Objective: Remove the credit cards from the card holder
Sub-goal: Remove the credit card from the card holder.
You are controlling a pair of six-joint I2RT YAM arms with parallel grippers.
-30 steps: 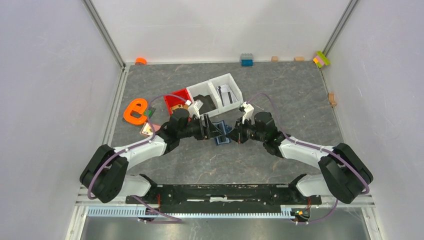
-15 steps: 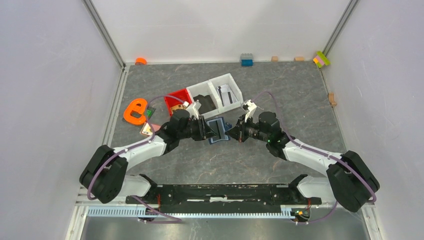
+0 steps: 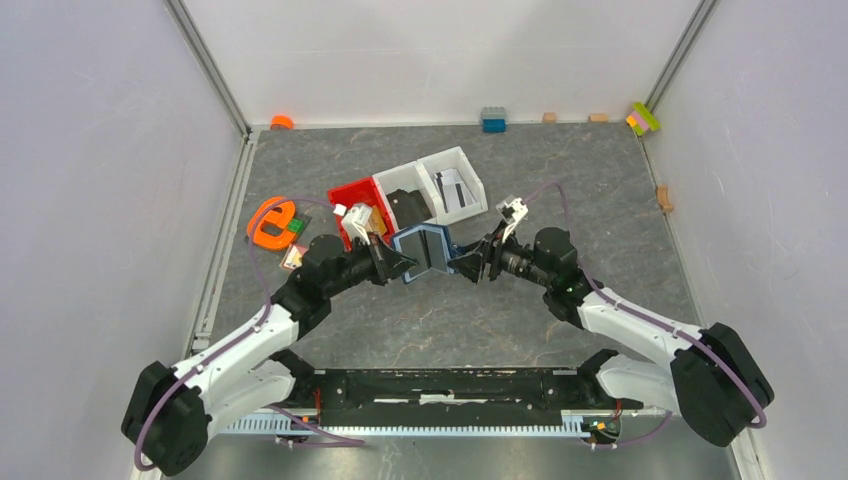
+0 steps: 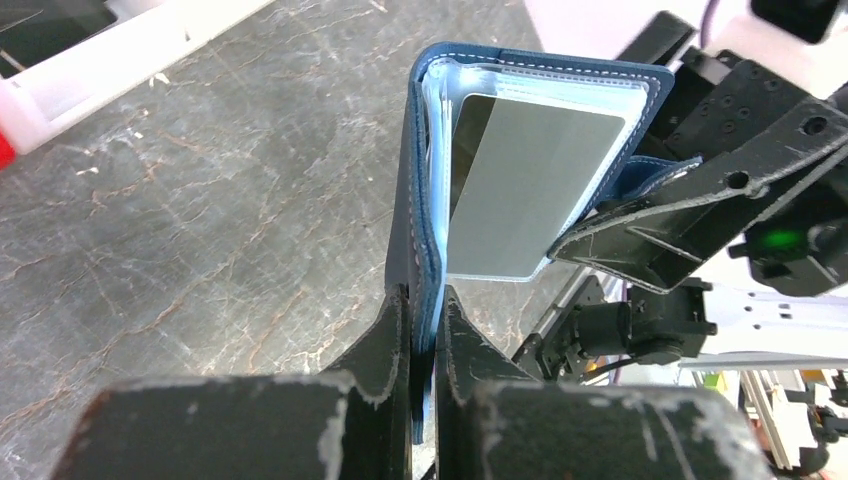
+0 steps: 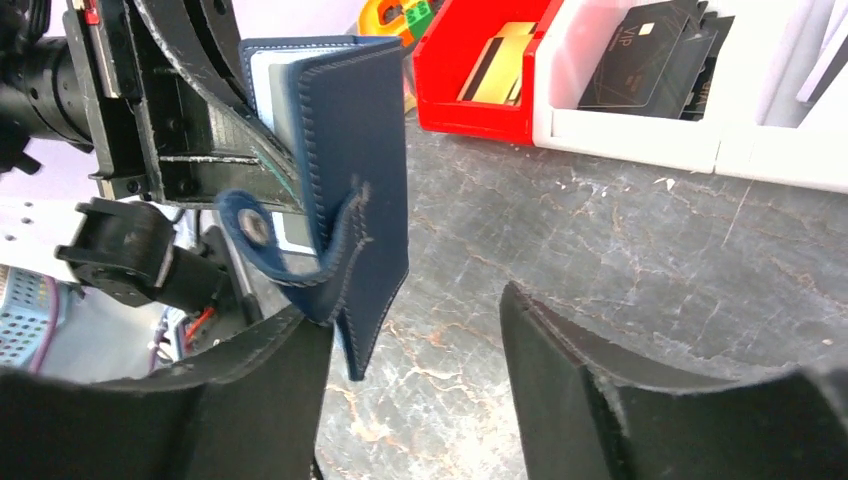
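Card holder (image 3: 420, 252) raised; left pincer (image 4: 425, 300) now clamping.

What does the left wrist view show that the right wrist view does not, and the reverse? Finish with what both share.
Left wrist only: a silvery grey flat card in a clear sleeve inside the navy-blue folding card holder, and the left pincer shut on the cover's edge.
Right wrist only: the holder's strap tab with its snap, a red plastic bin, black cards in a white plastic bin, and the right pincer, jaws apart.
Both: that holder, with the grey marbled table behind it.
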